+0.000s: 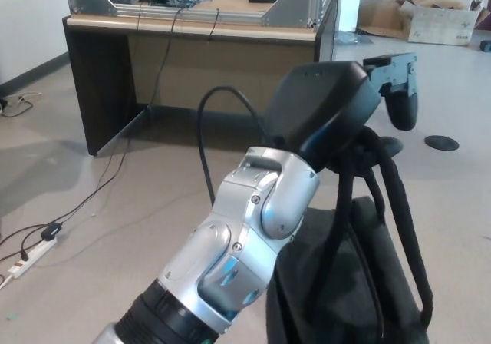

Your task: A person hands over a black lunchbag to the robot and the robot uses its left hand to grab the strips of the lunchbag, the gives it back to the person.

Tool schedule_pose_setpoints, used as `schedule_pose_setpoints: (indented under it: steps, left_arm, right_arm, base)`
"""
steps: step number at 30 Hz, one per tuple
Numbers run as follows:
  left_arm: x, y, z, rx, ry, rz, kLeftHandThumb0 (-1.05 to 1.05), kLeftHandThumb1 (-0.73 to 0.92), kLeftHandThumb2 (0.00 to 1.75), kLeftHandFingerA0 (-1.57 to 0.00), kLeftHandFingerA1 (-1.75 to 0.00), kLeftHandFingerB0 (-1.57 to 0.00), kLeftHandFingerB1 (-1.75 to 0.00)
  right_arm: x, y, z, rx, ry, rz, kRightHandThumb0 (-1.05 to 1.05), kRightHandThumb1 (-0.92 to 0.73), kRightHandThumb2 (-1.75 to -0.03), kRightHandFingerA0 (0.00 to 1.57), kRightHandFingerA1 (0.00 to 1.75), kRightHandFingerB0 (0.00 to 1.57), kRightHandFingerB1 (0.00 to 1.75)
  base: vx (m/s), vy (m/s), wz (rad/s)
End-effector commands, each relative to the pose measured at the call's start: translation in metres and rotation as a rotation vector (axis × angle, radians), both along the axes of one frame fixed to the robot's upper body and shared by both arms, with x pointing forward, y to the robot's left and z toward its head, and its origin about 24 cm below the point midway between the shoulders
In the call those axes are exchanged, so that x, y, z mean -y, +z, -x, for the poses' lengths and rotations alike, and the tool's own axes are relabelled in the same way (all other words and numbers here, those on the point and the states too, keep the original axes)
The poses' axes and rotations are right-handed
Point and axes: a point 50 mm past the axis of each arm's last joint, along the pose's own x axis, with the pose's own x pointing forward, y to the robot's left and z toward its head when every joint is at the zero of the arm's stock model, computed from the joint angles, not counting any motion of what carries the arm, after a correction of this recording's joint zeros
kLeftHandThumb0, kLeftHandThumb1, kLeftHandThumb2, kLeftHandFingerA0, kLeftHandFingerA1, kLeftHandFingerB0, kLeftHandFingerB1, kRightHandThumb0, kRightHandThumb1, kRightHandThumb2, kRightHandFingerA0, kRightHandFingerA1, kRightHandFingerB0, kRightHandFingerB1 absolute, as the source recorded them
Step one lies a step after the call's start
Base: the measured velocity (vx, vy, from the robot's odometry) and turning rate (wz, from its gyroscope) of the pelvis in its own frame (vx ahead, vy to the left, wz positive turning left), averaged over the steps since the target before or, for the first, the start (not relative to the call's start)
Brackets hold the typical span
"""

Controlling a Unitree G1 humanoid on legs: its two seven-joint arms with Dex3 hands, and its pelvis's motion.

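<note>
My left arm rises from the bottom left, with its silver wrist (261, 213) in the middle of the head view. The black left hand (337, 106) is at the upper right, with a finger (400, 94) curled downward. The two black straps (399, 206) of the lunchbag loop over the hand's underside and run down. Below them hangs the black lunchbag (337, 290), partly cut off by the bottom edge. Nothing but my hand holds the straps; no person's hand shows. My right hand is out of view.
A wooden desk (192, 29) with a metal frame and cables stands at the back. Cables and a power strip (31, 252) lie on the floor at left. A cardboard box (441, 21) sits far right, and a dark round disc (441, 142) lies on the floor.
</note>
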Motion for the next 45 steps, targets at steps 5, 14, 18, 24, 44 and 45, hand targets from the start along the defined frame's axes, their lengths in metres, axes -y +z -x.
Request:
schedule_pose_setpoints:
  steps: [5, 14, 18, 24, 44, 45]
  left_arm:
    - [-0.029, 0.012, 0.007, 0.404, -0.029, 0.324, -0.19, 0.62, 0.56, -0.82, -1.75, -0.58, -1.73]
    - [-0.084, 0.028, 0.015, 0.561, 0.071, 0.423, -0.19, 0.59, 0.56, -0.84, -1.75, -0.62, -1.71]
    - [-0.126, 0.022, 0.024, 0.605, 0.099, 0.433, -0.11, 0.6, 0.56, -0.84, -1.75, -0.62, -1.72]
    - [-0.185, -0.003, 0.036, 0.663, 0.242, 0.357, -0.12, 0.6, 0.55, -0.84, -1.75, -0.58, -1.75]
    - [-0.261, -0.187, 0.117, 0.284, 0.497, 0.297, -0.03, 0.37, 0.8, -1.24, -1.41, -1.02, -1.29]
    - [-0.267, -0.199, 0.12, 0.253, 0.523, 0.294, -0.03, 0.37, 0.8, -1.24, -1.41, -1.02, -1.29]
  right_arm:
    - [0.007, 0.003, -0.002, 0.0, 0.009, 0.024, -0.63, -0.74, -0.63, 0.64, 0.46, 0.53, 0.42]
    - [0.006, 0.006, -0.006, 0.005, 0.011, 0.009, -0.67, -0.72, -0.64, 0.67, 0.48, 0.53, 0.43]
    - [0.006, 0.006, -0.007, 0.003, 0.019, 0.017, -0.66, -0.72, -0.63, 0.67, 0.48, 0.54, 0.43]
    - [0.007, 0.006, -0.008, -0.016, 0.025, 0.037, -0.64, -0.72, -0.63, 0.67, 0.47, 0.55, 0.43]
    - [0.007, 0.008, -0.007, 0.025, 0.015, 0.049, -0.59, -0.73, -0.63, 0.63, 0.46, 0.54, 0.43]
    - [0.007, 0.007, -0.006, 0.019, 0.015, 0.051, -0.59, -0.73, -0.63, 0.63, 0.46, 0.54, 0.43]
  base:
    - [0.0, 0.0, 0.0]
    - [0.0, 0.0, 0.0]
    - [0.0, 0.0, 0.0]
    - [0.0, 0.0, 0.0]
    - [0.0, 0.0, 0.0]
    - [0.0, 0.0, 0.0]
